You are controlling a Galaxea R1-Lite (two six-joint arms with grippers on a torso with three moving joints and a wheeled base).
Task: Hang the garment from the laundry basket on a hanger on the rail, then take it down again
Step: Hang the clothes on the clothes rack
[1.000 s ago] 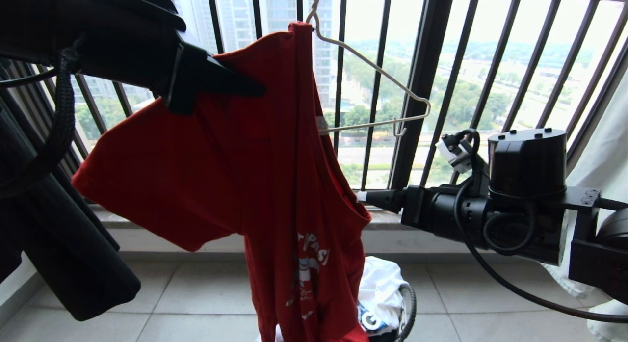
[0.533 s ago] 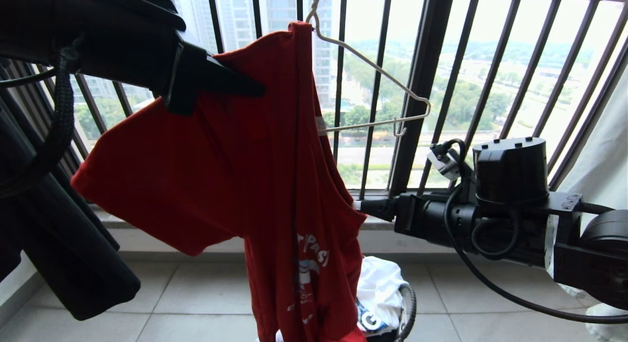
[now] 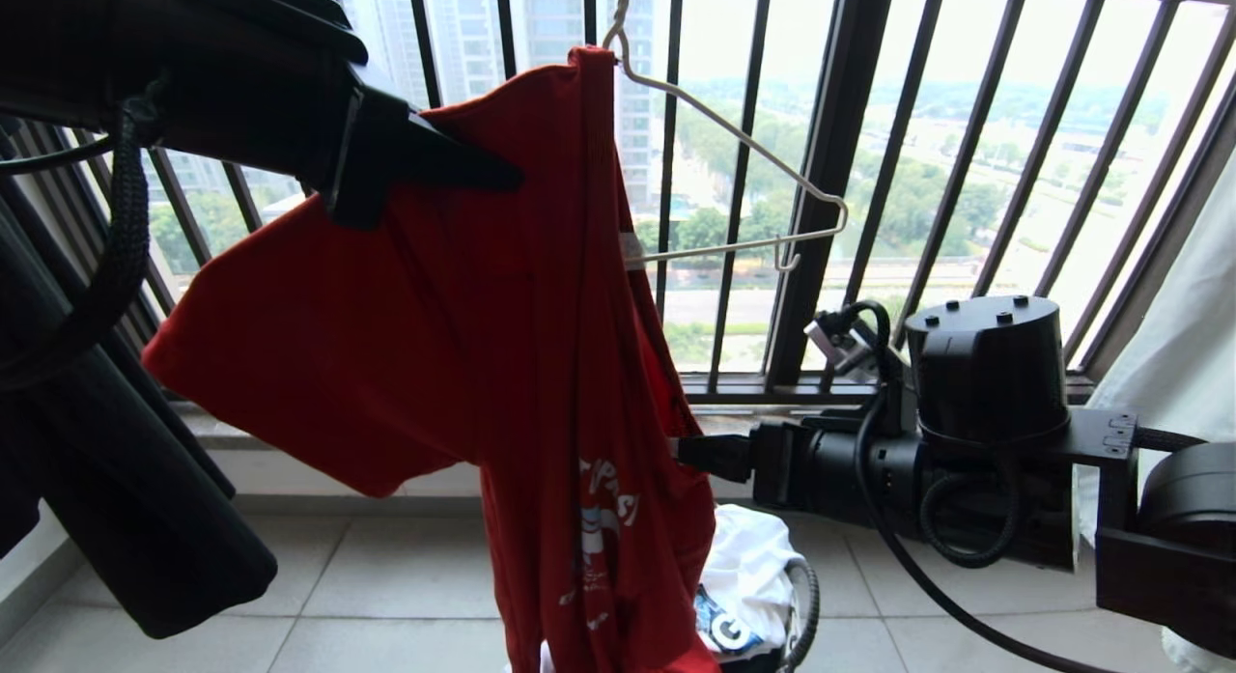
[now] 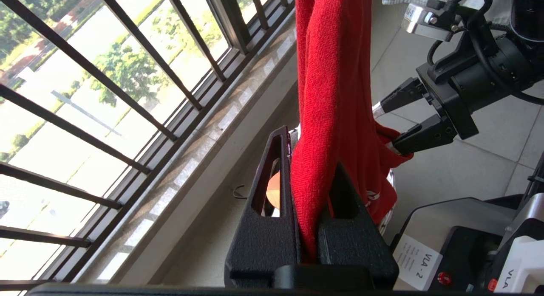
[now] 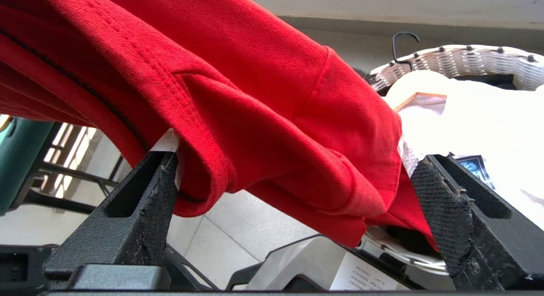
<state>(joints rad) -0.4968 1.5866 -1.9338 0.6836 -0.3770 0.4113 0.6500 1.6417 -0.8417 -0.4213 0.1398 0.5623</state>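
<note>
From my seat, the garment [image 3: 463,316] hangs half-on the hanger [image 3: 734,171]: its neckline is bunched at the hanger's neck at 12 o'clock in the head view, while the hanger's right shoulder, out toward 2 o'clock, is bare wire. The hanger's hook runs up out of the picture, so I cannot see the rail. My left gripper [image 3: 463,166] comes in from 10 o'clock, and the left wrist view shows its jaws pinched tight on a fold of the red cloth [image 4: 314,194]. My right gripper [image 3: 690,453] reaches in level from 3 o'clock to the shirt's right edge; in the right wrist view its jaws stand wide apart, the hemmed edge of the cloth [image 5: 263,130] draped between the two fingers [image 5: 144,211], not gripped. The shirt's tail drops toward 6 o'clock, the white lettering facing me, down to the laundry basket [image 3: 806,596], which sits on the tiled floor [image 3: 386,605] with white cloth [image 3: 753,557] in it. Behind everything runs the black barred window railing [image 3: 821,171].
</note>
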